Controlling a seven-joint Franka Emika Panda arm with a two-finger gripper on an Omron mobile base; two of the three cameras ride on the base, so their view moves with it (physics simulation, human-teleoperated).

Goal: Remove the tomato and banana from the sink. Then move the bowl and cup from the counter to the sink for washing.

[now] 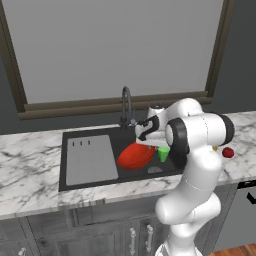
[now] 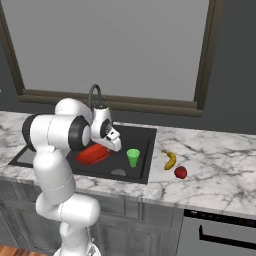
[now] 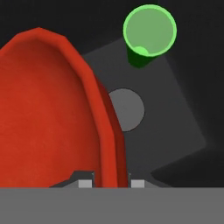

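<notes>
The pincer (image 3: 111, 183) grips the rim of the wide glossy red bowl (image 3: 48, 113), tilted low inside the black recessed sink (image 1: 115, 140). This looks like the last placement; next, release it beside the upright green cup (image 3: 149, 31).

We see a big window (image 1: 115, 47) with a flat grey pane, dark brown frame and sill, set in a dark grey wall (image 2: 235, 65). Below the window run grey cabinet fronts (image 1: 75, 235) with metal handles (image 1: 133, 240). Right of the cabinets sits a dark appliance front (image 2: 220, 235) with a black handle. Wood floor (image 1: 235, 250) shows beside it. Light is even, soft.
</notes>
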